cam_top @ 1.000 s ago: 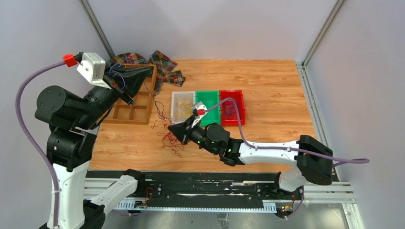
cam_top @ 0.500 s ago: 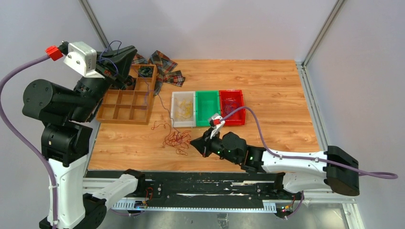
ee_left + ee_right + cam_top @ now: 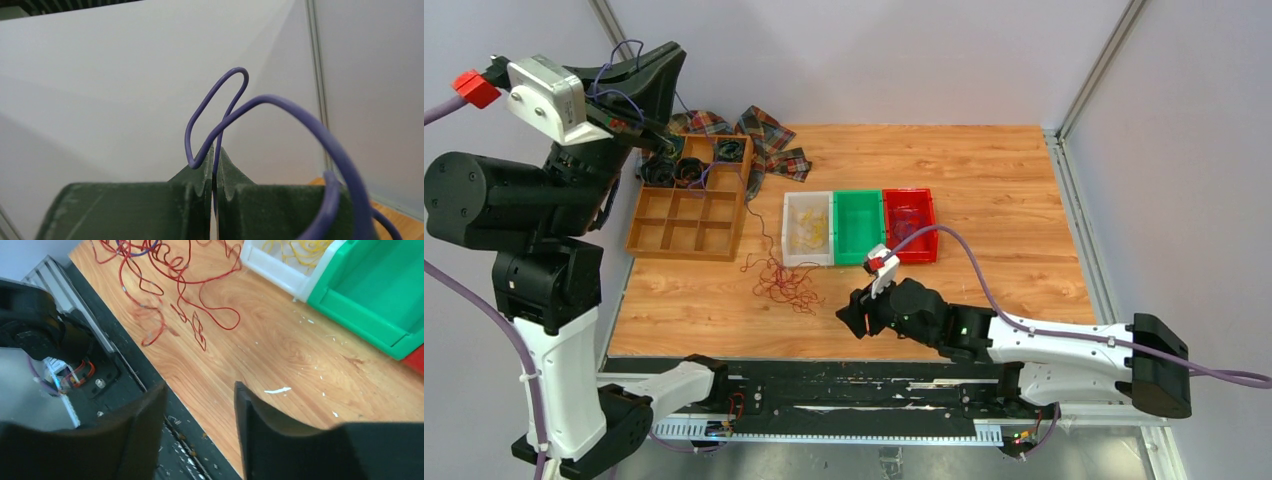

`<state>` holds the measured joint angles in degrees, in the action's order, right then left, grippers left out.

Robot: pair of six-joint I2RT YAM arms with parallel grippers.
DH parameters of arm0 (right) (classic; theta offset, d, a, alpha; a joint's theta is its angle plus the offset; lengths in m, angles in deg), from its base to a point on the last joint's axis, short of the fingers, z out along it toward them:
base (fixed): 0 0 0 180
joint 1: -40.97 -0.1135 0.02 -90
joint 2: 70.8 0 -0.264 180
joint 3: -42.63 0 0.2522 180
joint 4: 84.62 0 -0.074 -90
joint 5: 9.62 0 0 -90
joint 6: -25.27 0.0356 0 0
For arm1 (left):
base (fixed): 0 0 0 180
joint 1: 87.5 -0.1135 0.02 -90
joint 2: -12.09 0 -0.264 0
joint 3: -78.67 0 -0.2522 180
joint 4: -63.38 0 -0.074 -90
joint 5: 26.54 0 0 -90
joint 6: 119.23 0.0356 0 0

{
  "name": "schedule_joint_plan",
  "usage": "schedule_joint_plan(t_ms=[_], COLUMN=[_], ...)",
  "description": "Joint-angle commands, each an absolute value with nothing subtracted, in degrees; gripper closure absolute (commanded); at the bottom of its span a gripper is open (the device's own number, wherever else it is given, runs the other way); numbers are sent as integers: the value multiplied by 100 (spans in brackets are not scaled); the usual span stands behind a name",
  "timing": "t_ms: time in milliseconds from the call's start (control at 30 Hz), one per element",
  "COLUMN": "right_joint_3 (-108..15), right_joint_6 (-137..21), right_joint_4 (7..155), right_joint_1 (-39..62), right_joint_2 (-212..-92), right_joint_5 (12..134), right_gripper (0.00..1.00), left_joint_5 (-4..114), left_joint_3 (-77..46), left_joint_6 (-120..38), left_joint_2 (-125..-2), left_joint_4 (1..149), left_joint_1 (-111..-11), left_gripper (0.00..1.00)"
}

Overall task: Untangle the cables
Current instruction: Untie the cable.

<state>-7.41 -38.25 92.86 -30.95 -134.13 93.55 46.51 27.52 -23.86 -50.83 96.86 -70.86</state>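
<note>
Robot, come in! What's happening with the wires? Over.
Left gripper shut on purple wire, held high. Right gripper open, empty. Red wires tangled on table.

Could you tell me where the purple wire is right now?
Pinched in the shut left gripper, the purple wire is at the overhead view's upper left, above the wooden organizer tray.

Black-jointed white arms (image 3: 1044,335) trail lilac hoses (image 3: 972,268) (red plugs (image 3: 468,85)).
</note>
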Motion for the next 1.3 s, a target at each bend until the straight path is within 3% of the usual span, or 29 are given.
schedule_joint_plan(t_ms=[0,67,267,467,633,833,900,967,1267], right_joint_3=[-1477,-1888,-3101,-3966,-4271,-4807,-4741,-4604,-4143], right_joint_6=[-4777,-5163,-6004,-6232,-6032,-5764,-5613,-5529,-5845], right_joint_4=[9014,9042,9361,9840,10352,10362,10507,10578,10509], right_joint_1=[-3068,-3021,-2848,-2808,-2703,-2472,-2369,-2299,-2249], right_joint_2=[-13136,-13182,-14068,-15312,-16057,-16639,-16604,-16486,-15660], right_joint_5=[9750,9685,8471,7188,7173,7102,6959,7085,7707], right_gripper=[34,27,24,24,29,49,68,96,99], left_joint_5=[4291,4208,3973,3870,3823,3593,3586,3591,3791], left_joint_3=[2948,2829,2695,2678,2601,2770,2758,2601,842], left_joint_6=[-2535,-2560,-2639,-2664,-2646,-2630,-2606,-2533,-2332], left_joint_2=[-5107,-5047,-4983,-4921,-4787,-4799,-4771,-4681,-3840], left_joint_4=[9496,9487,9549,9611,9711,9965,10006,10016,10227], left_joint_1=[-7063,-7063,-7064,-7063,-7063,-7064,-7063,-7063,-7064], left_gripper=[99,99,99,99,99,99,99,99,99])
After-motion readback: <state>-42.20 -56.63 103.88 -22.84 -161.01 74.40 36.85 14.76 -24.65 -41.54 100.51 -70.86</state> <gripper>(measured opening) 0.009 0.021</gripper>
